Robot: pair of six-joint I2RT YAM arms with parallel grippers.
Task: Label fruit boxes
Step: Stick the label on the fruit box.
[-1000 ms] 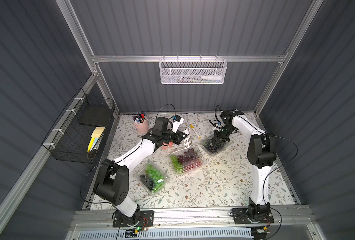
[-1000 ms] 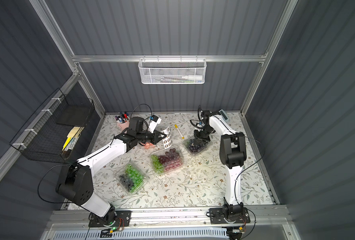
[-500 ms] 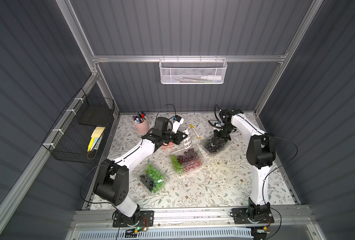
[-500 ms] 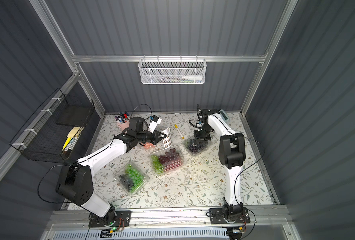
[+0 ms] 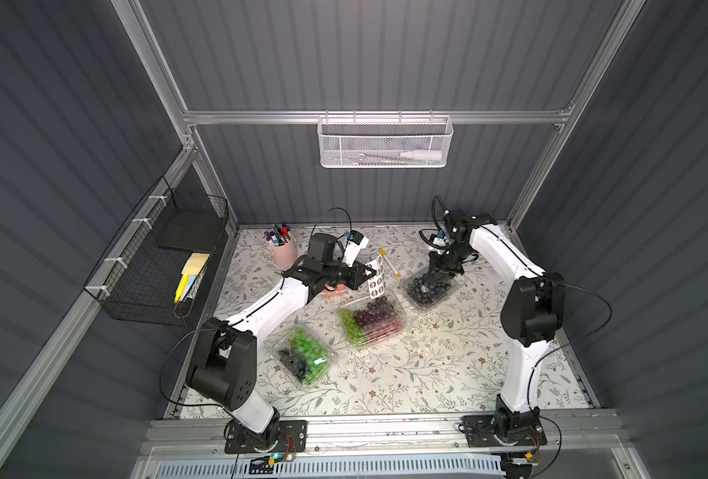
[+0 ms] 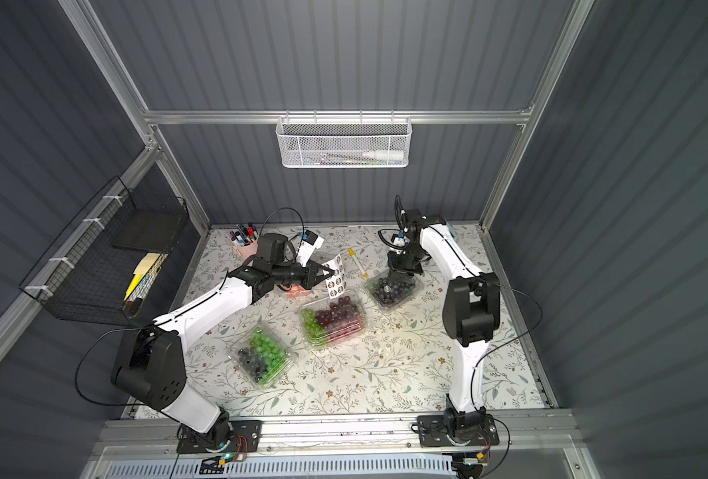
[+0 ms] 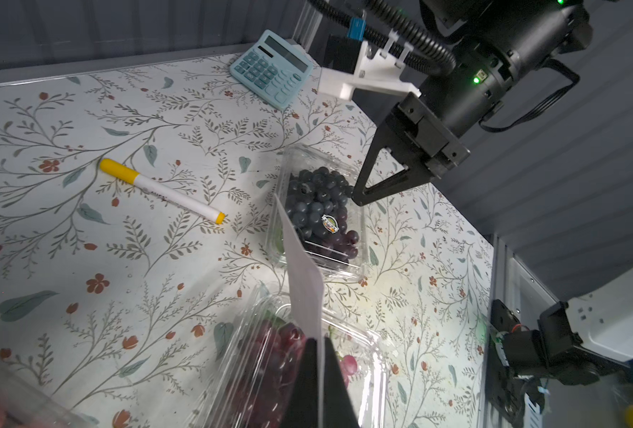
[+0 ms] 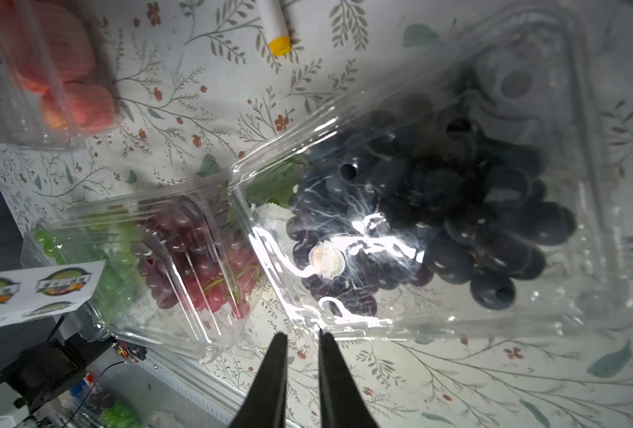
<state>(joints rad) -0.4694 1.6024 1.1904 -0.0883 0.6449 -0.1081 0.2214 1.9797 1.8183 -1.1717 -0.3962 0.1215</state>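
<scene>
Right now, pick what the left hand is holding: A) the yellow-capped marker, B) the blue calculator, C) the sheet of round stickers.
C: the left hand is shut on the edge of the sticker sheet, while the marker lies loose near the blueberry box.

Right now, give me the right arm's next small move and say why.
Probably swing the right end effector across to the sticker sheet to pick off another label. The blueberry box beneath it already carries a round sticker. Its jaws stand slightly apart and empty. The left end effector holds the sheet upright near the green-and-red grape box, which shows no label.
</scene>
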